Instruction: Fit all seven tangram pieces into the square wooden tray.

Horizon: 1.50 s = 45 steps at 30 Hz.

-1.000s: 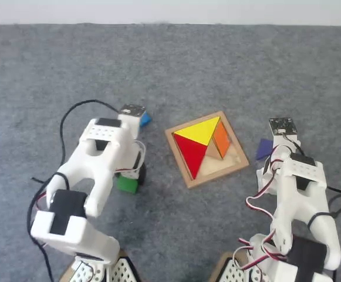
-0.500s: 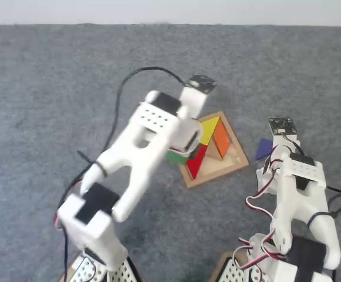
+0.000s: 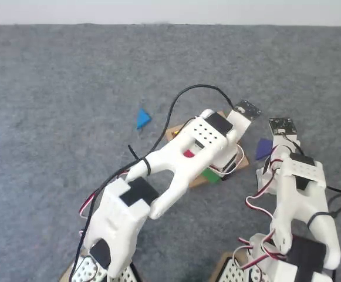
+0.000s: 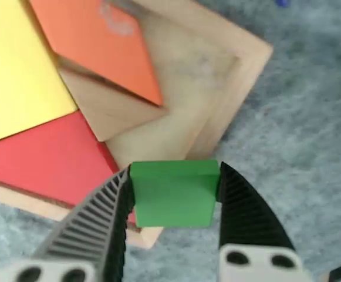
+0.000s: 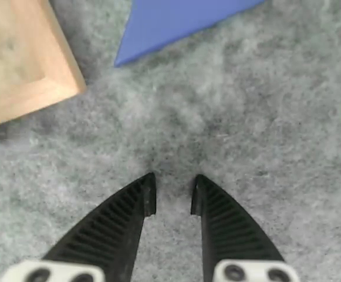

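left gripper (image 4: 175,175) pinches the green square (image 3: 211,174), just lower right of the high view's centre, over the wooden tray (image 4: 243,64) rim; carry it inward onto the bare wood beside the orange parallelogram (image 4: 100,47), level, then release.

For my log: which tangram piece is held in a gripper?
The green piece, clamped in the left gripper; yellow, red and orange lie in the tray, light blue and dark blue on the carpet.
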### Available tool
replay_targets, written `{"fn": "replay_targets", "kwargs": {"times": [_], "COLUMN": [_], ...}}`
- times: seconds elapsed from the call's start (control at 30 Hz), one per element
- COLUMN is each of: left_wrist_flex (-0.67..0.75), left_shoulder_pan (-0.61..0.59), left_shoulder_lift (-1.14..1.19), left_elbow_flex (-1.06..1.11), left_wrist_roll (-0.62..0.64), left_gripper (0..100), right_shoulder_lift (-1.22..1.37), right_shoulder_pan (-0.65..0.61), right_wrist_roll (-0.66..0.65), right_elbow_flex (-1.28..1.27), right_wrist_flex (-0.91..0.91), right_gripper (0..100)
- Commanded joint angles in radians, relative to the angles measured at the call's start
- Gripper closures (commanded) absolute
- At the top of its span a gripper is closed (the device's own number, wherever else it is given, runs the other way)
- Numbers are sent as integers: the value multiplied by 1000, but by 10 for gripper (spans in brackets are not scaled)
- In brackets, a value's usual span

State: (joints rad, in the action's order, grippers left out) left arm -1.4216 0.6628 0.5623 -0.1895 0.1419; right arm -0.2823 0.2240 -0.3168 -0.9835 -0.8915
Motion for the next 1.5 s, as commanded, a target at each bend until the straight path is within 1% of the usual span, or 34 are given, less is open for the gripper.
{"fn": "replay_targets", "kwargs": {"times": [0.0, 0.1, 0.17, 0.4, 0.47, 0.77, 1.03, 1.2, 1.3, 1.47], "left_wrist_flex": [18, 18, 18, 23, 23, 25, 48, 48, 66, 149], "left_shoulder_pan": [5, 5, -8, -103, -112, -89, -94, -95, -132, -195], "left_shoulder_lift": [3, 12, 6, 12, 12, 14, 15, 11, 3, 14], "left_elbow_flex": [-48, -48, -48, -108, -124, -128, -104, -107, -131, -156], "left_wrist_roll": [28, 44, 48, 48, 48, 55, 121, 127, 169, 180], "left_gripper": [879, 810, 781, 779, 779, 776, 774, 760, 753, 753], "right_shoulder_lift": [-35, -35, -35, -35, -35, -35, -35, -35, -35, -35], "right_shoulder_pan": [-15, -15, -15, -15, -15, -15, -15, -15, -15, -15], "right_wrist_roll": [-6, -6, -6, -6, -6, -6, -6, -6, -6, -6], "right_elbow_flex": [-2, -2, -2, -2, -2, -2, -2, -2, -2, -2], "right_wrist_flex": [19, 19, 19, 19, 19, 19, 19, 19, 19, 19], "right_gripper": [880, 880, 880, 880, 880, 880, 880, 880, 880, 880]}}
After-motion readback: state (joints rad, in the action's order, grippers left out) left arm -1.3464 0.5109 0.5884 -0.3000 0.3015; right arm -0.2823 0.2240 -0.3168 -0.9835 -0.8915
